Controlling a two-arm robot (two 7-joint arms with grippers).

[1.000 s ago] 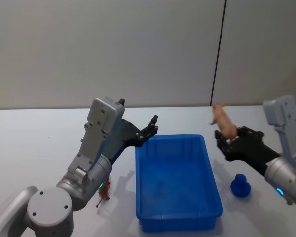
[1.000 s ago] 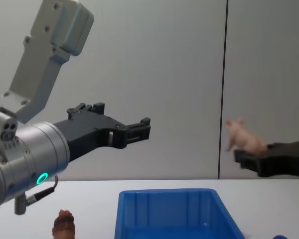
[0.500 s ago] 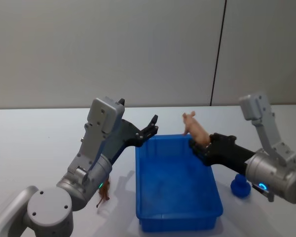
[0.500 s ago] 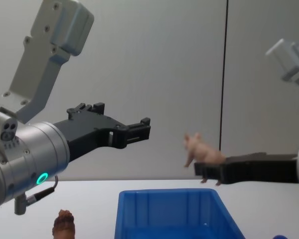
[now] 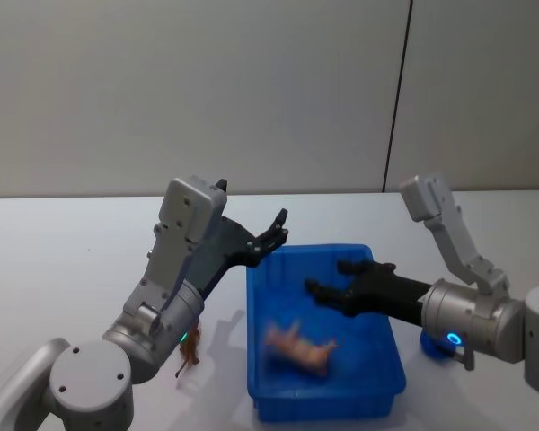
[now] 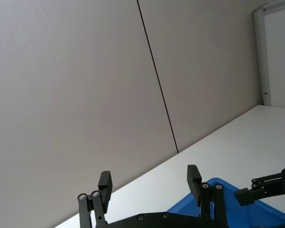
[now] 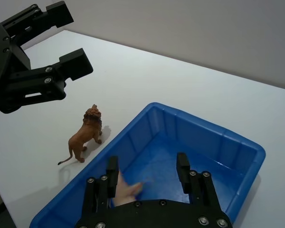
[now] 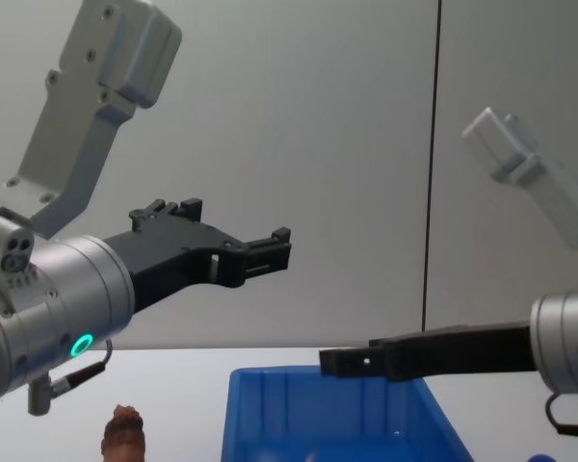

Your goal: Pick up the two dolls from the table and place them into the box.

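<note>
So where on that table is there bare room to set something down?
The table is bare far left, beyond the left gripper, and behind the bin toward the wall. Crowded: the lion by the bin's left side, the right gripper over it.

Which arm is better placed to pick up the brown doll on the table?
Left, probably: the brown doll stands left of the box, nearer the left gripper; the right gripper hangs over the box.

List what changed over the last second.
The right gripper swung left from beside the bright blue rectangular plastic bin to above it, opened its jaws and released the pale pink pig figure, now inside the bin. The left gripper stayed raised and open; the brown lion figure stayed on the white table.
</note>
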